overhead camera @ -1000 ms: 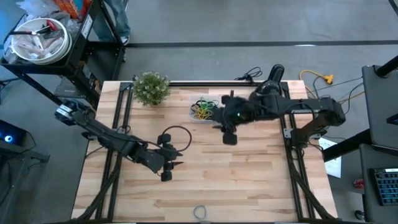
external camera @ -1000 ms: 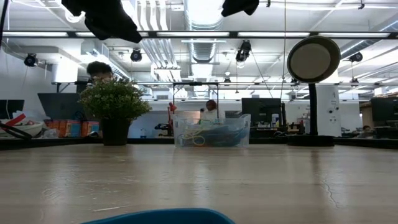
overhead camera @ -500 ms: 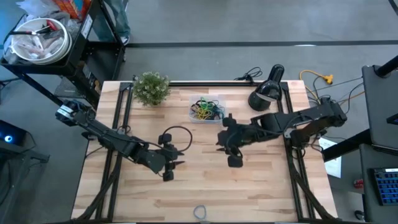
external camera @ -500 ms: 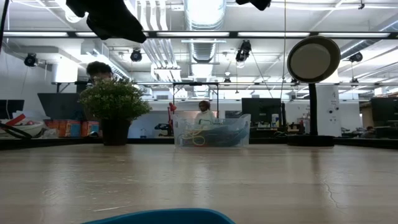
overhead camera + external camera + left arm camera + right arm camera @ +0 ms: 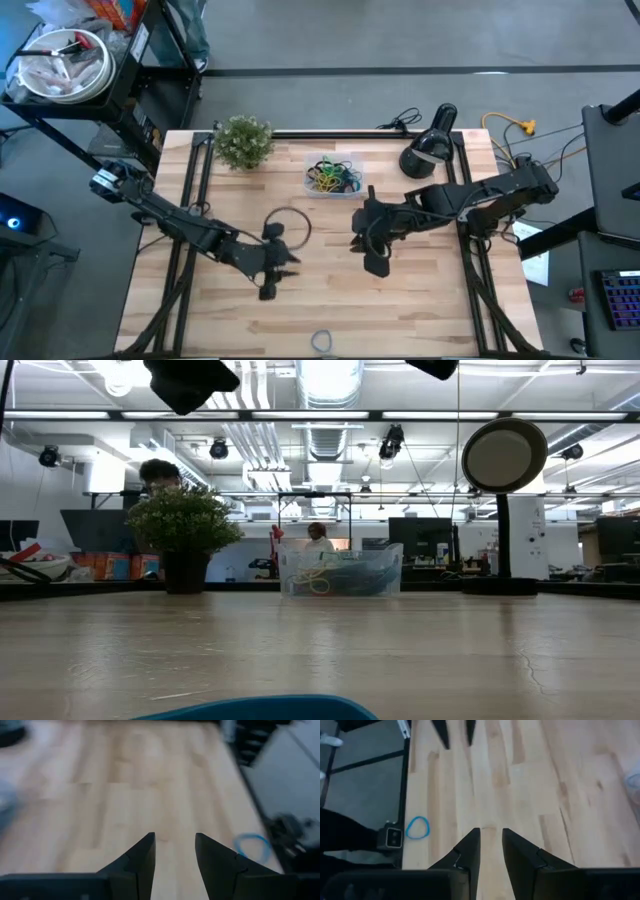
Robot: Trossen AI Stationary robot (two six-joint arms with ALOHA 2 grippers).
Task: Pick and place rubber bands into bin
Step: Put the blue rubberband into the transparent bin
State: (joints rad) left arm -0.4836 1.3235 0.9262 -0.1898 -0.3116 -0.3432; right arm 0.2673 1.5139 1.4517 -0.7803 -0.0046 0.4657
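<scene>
You're eyeing a blue rubber band (image 5: 417,827) at the table's (image 5: 420,300) six-o'clock edge: light, floppy (pinch one strand). Left gripper (image 5: 174,851) and right gripper (image 5: 490,845) are hovering, jaws narrowly parted, empty.

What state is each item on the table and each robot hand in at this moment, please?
Bin: upright, holding several coloured rubber bands.
Blue rubber band: lying at the table's edge.
Left hand: open, empty.
Right hand: open, empty.
</scene>
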